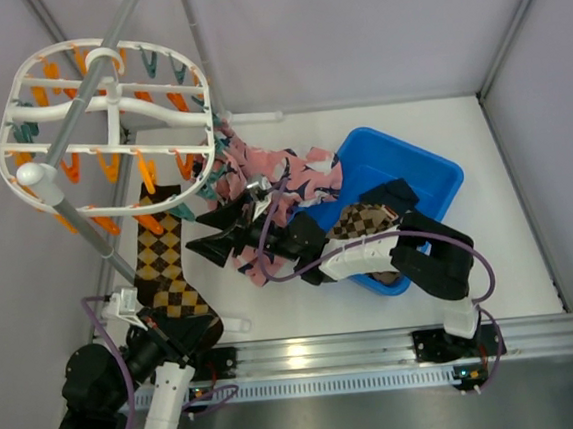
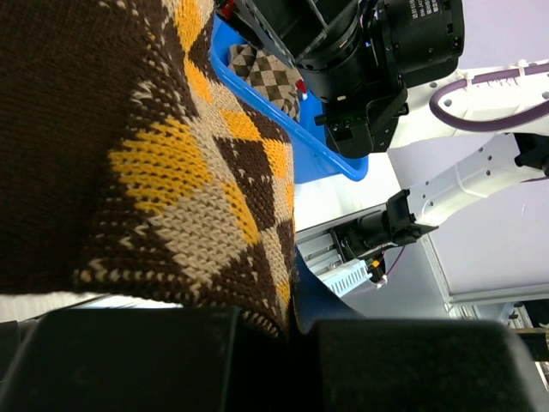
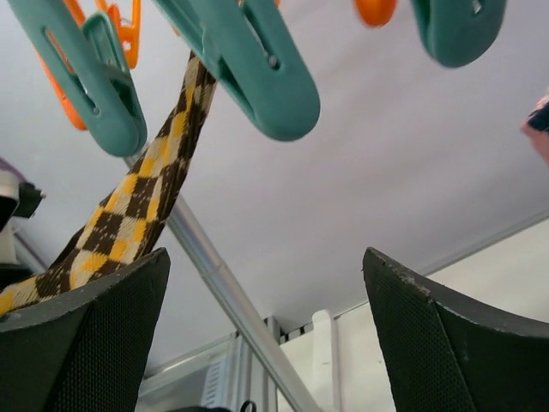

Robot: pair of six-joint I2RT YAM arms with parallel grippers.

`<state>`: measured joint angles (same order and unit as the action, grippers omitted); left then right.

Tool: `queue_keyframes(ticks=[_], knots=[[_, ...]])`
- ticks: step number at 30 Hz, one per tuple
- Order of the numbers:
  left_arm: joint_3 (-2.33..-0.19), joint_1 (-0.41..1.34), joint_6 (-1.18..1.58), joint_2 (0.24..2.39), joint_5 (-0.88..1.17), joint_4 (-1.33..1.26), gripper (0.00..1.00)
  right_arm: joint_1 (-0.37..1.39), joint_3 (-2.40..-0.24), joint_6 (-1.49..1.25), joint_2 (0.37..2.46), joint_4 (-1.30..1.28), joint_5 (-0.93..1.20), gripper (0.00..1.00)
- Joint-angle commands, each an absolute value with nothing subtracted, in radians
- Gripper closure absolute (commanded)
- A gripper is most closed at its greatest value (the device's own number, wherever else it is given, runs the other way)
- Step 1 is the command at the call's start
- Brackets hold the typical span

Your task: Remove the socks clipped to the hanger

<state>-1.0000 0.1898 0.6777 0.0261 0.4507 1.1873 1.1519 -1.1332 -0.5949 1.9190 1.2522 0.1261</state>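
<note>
left end effector (image 2: 292, 330) pinches the lower end of the checked sock (image 1: 165, 260), which hangs clipped to the hanger (image 1: 5, 129) | right end effector (image 3: 266, 262) spread, holding nothing, under the clips (image 3: 257, 77) beside the pink socks (image 1: 278, 175) | risk: we pull askew; the hanger swings; the sock may slip from our pinch

Bright, even, soft-shadowed light; blurred close-ups in wrist views.
</note>
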Motion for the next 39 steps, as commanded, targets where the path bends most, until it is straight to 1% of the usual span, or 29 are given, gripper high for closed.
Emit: queue_keyframes(ticks=[1,5,9,15,20,26,29,33,39], knots=[[-0.994,0.184,0.669,0.028,0.442,1.192,0.99,1.164,-1.123,-0.665,1.902,1.513,0.216,0.1],[-0.979,0.184,0.663,0.021,0.445,1.195,0.98,1.166,-1.104,-0.722,1.917,1.623,0.239,0.08],[-0.956,0.184,0.663,0.023,0.449,1.193,0.98,1.166,-1.134,-0.736,1.936,1.62,0.265,0.06],[-0.945,0.184,0.657,0.025,0.459,1.193,0.98,1.164,-1.264,-0.772,2.008,1.625,0.276,0.06],[-0.93,0.184,0.649,0.023,0.479,1.193,0.98,1.155,-1.431,-0.766,2.075,1.54,0.302,0.07],[-0.931,0.184,0.649,0.023,0.505,1.193,0.98,1.137,-1.525,-0.654,2.094,1.427,0.285,0.09],[-0.936,0.184,0.643,0.023,0.518,1.193,0.98,1.121,-1.58,-0.641,2.12,1.425,0.291,0.12],[-0.936,0.184,0.629,0.02,0.535,1.195,0.98,1.115,-1.611,-0.595,2.141,1.416,0.259,0.17],[-0.928,0.184,0.634,0.02,0.543,1.193,0.98,1.108,-1.65,-0.569,2.194,1.428,0.201,0.21]])
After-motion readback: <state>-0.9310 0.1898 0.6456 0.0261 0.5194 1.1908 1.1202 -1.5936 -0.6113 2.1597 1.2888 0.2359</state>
